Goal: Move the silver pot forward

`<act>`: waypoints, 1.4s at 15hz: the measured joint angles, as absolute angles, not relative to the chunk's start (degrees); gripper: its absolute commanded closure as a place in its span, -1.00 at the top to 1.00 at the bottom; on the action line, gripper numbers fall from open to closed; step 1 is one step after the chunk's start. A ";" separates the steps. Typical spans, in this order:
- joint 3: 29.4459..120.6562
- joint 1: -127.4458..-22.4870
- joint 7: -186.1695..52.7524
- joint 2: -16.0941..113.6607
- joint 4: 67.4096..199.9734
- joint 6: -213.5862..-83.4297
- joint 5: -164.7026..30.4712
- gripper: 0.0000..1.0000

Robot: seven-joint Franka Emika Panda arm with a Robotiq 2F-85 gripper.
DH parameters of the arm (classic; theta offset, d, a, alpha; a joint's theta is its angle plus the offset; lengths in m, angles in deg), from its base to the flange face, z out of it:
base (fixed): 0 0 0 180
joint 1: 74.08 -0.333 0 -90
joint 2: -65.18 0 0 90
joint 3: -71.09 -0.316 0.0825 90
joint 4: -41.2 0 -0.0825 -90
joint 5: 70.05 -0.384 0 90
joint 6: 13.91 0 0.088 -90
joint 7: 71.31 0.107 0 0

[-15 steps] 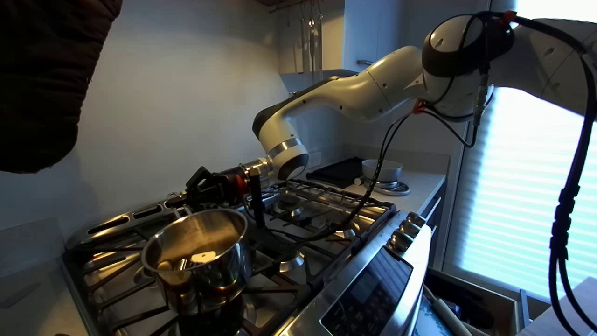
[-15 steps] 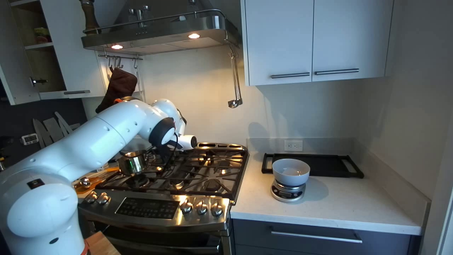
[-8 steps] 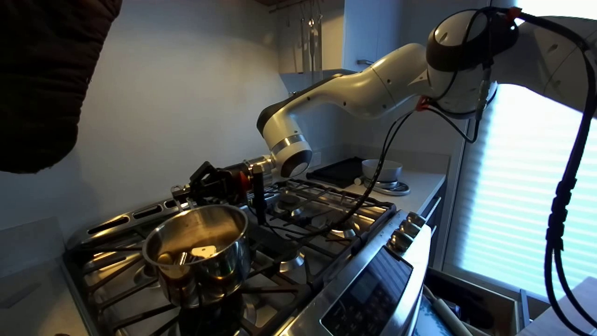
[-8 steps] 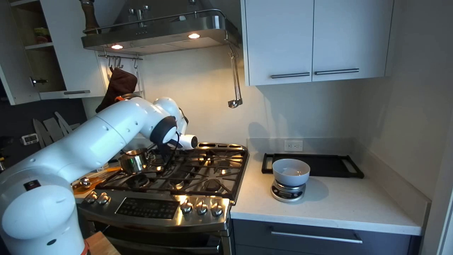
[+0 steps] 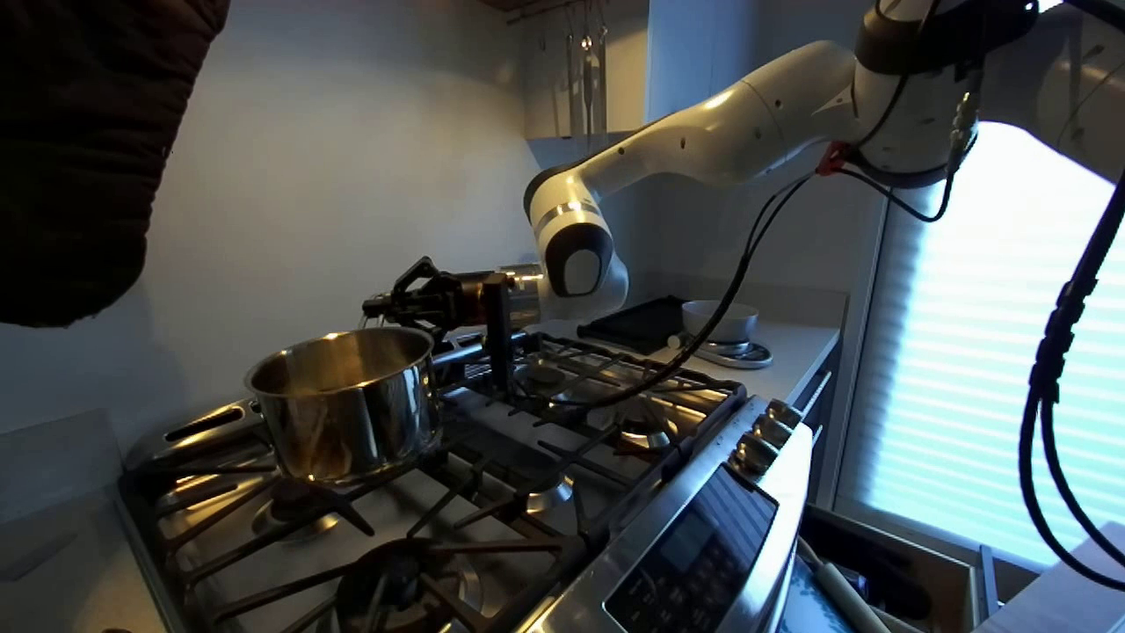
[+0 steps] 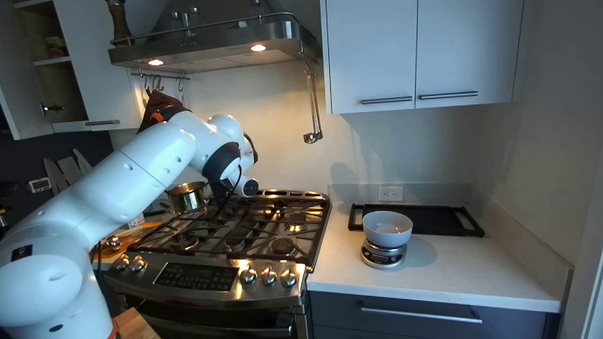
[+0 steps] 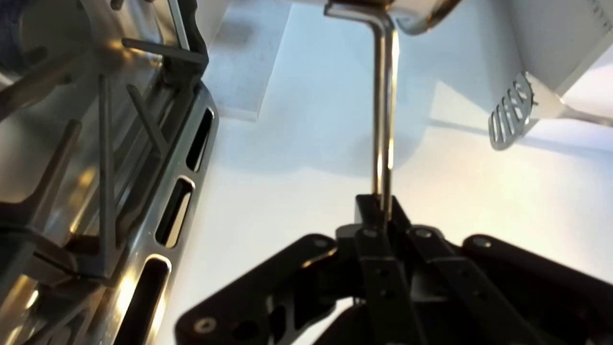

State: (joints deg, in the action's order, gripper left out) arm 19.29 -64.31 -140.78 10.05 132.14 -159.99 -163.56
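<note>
The claw [image 7: 384, 208] gripped the pot [image 5: 347, 422] by its handle [image 7: 379, 115]. From where I stood, the pot was near the rear edge of the stove [image 6: 231, 297], with grates [image 5: 501, 547] between it and the panel [image 5: 690, 549].

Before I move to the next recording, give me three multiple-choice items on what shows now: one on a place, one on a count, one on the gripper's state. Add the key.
1. Where is the white bowl?
A. On the black tray
B. On the digital kitchen scale
C. On the stove grate

2. How many lit lamps show under the range hood?
A. Two
B. One
C. Four

3. How does the gripper stand?
A. Open, holding nothing
B. Shut on the slotted spatula
C. Shut on the handle of the silver pot

1: B, as both exterior views show the bowl seated on the scale.
2: A, as two bright lamps glow beneath the hood in an exterior view.
3: C, as the wrist view shows the jaws closed on the handle.
</note>
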 measured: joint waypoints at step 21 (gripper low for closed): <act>20.63 -65.67 -187.83 9.00 134.70 -153.26 -213.79 -0.97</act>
